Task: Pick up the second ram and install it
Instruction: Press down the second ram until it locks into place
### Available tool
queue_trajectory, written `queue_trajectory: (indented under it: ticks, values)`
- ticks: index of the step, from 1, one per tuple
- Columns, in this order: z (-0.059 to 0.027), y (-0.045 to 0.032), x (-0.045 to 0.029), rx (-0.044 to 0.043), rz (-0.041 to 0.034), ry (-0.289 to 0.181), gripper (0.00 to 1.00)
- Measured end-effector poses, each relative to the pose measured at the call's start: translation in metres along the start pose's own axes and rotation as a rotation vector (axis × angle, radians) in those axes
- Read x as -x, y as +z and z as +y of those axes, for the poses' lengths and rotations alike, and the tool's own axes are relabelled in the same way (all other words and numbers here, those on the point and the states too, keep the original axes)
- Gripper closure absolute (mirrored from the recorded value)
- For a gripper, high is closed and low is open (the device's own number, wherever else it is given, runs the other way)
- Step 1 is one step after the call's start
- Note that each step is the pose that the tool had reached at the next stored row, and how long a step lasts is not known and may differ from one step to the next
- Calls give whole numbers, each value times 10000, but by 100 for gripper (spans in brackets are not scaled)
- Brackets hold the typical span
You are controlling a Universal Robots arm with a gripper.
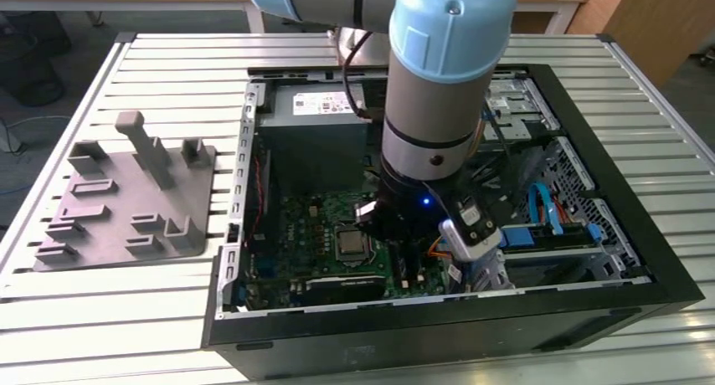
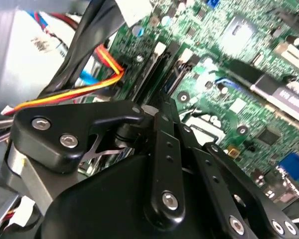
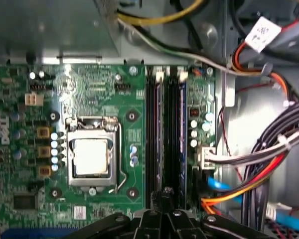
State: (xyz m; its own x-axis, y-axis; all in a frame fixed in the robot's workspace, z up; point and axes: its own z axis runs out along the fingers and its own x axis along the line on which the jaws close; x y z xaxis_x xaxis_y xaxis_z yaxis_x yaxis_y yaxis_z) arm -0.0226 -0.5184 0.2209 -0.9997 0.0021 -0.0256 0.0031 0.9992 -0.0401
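Open computer case (image 1: 625, 268) lying flat on a slatted table (image 1: 167, 59), green motherboard (image 1: 301, 226) facing up; hence the arm's entry from directly above. Grey holder block (image 1: 123, 201) at centre left of the exterior view, well apart from the case, its posts standing bare.

Arm (image 1: 441, 75) posed near vertical at centre frame, wrist sunk inside the case over the board. Gripper (image 3: 164, 196) at the bottom centre of the first wrist view, lined up with the long black memory slots (image 3: 167, 129) running top to bottom at centre frame, just beside the processor socket (image 3: 92, 157) at centre left. Alignment judged to serve a straight downward press along a slot.

Second ram (image 3: 181, 134) apparently seated: a thin strip with a bluish edge lying along the rightmost slot in the first wrist view, though hard to separate from the slot itself. Dark linkage of the gripper (image 2: 162, 112) at lower centre of the second wrist view, tips reaching toward the slots. Fingers drawn close together at the slot end; not pinching the strip's edge; whether pressing on it, cannot tell.

Cable bundle (image 3: 269, 159) at right of frame, clear of the slots.
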Motion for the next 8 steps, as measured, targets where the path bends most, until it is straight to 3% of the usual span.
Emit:
queue_trajectory:
  ticks: [8]
  values:
    - [-71,38,-1,-47,5,-1,90]
